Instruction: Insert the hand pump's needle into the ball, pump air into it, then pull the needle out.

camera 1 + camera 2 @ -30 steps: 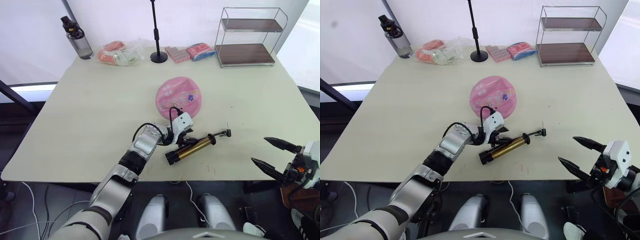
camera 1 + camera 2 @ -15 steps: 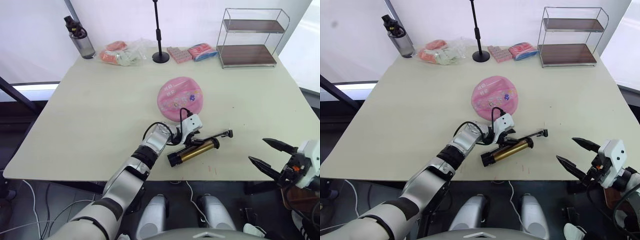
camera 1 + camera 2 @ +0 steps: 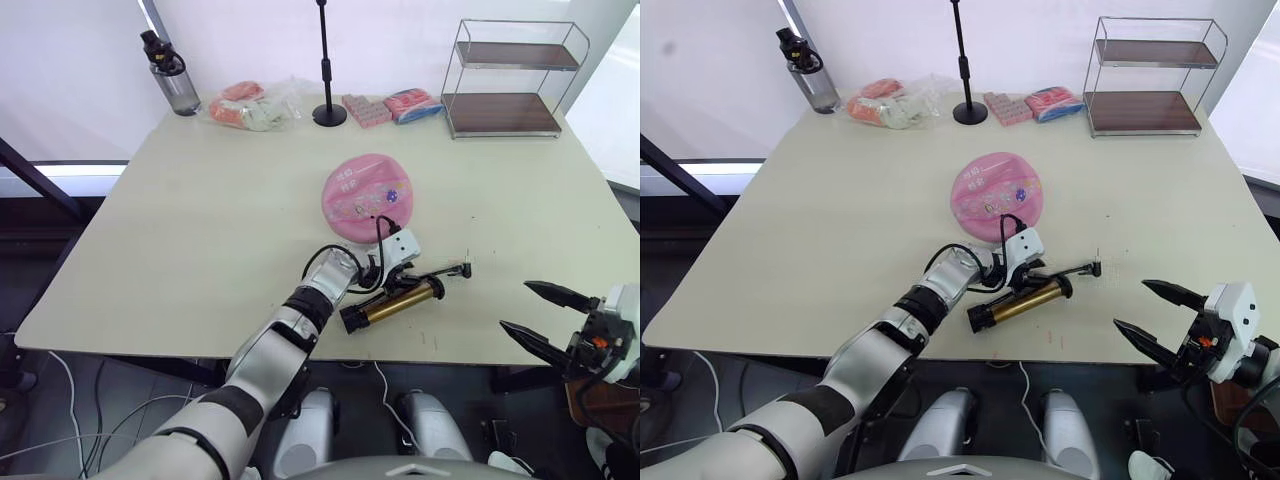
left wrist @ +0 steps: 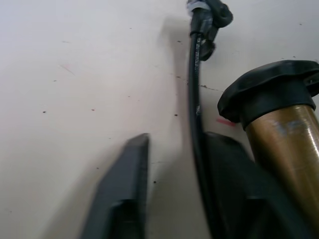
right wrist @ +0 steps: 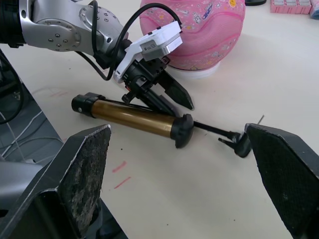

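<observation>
Pump (image 3: 392,303) lies flat near the front edge of the surface (image 3: 200,230), its gold barrel angled toward the ball (image 3: 368,196), which sits just behind it, apart from it. The thin hose (image 4: 196,99) runs from the barrel out to the black fitting (image 3: 463,268), where the needle (image 5: 260,118) shows as a faint pin pointing up. The left gripper (image 5: 167,97) is down at the barrel's hose end with its fingers apart, the hose lying between them, nothing yet clamped. The right gripper (image 3: 1160,314) hangs spread wide over the right front part of the table, empty. To grasp well, I judge the left fingers should close squarely on the hose or on the barrel, not half on each, since the round barrel may roll; afterwards the fitting must be brought to the ball's valve, which I cannot make out.
</observation>
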Robot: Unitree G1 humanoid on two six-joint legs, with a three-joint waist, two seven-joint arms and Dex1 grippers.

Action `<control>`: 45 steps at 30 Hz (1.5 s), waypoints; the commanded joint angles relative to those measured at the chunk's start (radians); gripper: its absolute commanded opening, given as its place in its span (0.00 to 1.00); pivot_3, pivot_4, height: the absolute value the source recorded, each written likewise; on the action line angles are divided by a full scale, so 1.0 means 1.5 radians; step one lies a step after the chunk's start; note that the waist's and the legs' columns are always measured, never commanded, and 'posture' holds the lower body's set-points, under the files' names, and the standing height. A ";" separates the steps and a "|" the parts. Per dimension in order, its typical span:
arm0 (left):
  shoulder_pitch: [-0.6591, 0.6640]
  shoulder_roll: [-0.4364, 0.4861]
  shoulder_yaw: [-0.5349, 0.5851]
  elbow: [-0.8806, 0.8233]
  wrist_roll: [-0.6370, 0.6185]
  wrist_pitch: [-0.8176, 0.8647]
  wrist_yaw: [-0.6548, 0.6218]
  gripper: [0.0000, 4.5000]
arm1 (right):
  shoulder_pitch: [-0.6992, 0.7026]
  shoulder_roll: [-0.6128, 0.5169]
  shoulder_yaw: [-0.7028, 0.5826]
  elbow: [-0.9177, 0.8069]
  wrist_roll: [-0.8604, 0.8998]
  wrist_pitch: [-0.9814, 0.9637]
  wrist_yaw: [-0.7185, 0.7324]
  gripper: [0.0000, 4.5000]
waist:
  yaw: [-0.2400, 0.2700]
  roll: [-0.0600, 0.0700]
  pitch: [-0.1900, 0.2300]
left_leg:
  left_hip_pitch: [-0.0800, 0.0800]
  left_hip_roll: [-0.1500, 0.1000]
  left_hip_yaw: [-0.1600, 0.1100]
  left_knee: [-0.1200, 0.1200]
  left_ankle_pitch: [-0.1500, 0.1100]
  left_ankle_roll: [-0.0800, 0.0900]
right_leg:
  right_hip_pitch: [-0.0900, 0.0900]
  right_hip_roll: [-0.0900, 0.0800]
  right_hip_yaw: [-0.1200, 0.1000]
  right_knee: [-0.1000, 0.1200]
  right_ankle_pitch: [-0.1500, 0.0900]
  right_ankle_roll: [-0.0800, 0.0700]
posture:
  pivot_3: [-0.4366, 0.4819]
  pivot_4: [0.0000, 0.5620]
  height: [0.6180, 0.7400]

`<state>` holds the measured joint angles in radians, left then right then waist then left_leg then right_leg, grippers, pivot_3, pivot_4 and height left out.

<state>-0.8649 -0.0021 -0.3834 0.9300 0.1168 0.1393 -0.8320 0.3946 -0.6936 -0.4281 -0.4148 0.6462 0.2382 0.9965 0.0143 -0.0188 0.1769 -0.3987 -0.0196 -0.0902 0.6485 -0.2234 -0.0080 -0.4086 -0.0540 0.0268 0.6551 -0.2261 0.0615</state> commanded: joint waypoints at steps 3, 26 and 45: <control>0.018 -0.011 -0.012 0.008 0.016 0.002 -0.015 0.01 | 0.001 -0.003 -0.014 -0.027 0.006 -0.002 -0.001 1.00 | 0.000 0.000 0.000 | 0.000 0.000 0.000 0.000 0.000 0.000 | 0.000 0.000 0.000 0.000 0.000 0.000 | 0.48 0.27 0.93; 0.112 0.039 0.061 -0.285 -0.094 -0.046 -0.075 0.01 | -0.132 0.115 0.002 -0.062 0.222 0.277 -0.357 1.00 | -0.007 0.000 0.000 | 0.000 0.001 0.000 0.000 0.000 0.000 | -0.001 0.000 0.000 0.001 0.000 0.000 | 0.48 0.27 0.93; 0.129 0.041 0.067 -0.312 -0.141 -0.051 -0.103 0.01 | -0.266 0.205 0.026 0.012 0.363 0.341 -0.510 1.00 | -0.018 0.001 0.000 | -0.001 0.001 0.000 0.000 0.000 0.001 | -0.001 0.001 0.000 0.001 0.000 0.000 | 0.48 0.27 0.93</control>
<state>-0.6652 0.0648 -0.2838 0.5138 -0.0791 0.0785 -0.9793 0.0141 -0.3969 -0.3894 -0.3879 1.1820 0.7746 0.2293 -0.0127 -0.0179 0.1770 -0.3996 -0.0184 -0.0903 0.6483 -0.2238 -0.0070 -0.4099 -0.0531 0.0271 0.6567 -0.2259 0.0609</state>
